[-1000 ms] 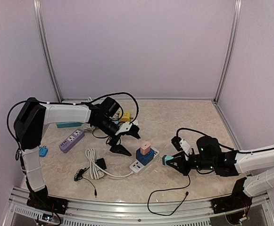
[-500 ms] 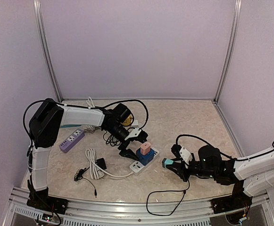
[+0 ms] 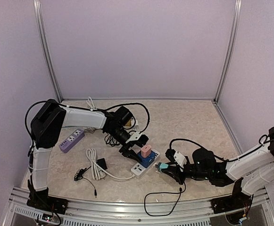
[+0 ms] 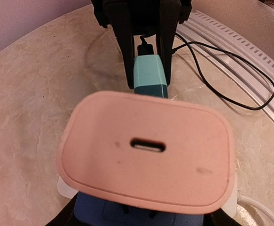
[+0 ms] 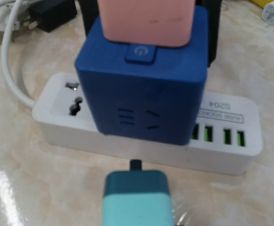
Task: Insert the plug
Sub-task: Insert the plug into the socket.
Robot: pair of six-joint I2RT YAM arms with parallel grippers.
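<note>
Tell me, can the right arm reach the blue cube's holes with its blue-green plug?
Probably yes. The right gripper holds the teal plug just short of the blue cube, its pin aimed at the near face, nothing between. The left gripper straddles the cube's far side, out of the way.

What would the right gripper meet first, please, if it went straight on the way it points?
Most likely the blue cube adapter seated on the white power strip, with the held teal plug touching first; height is unclear, so the strip's side edge is possible.
</note>
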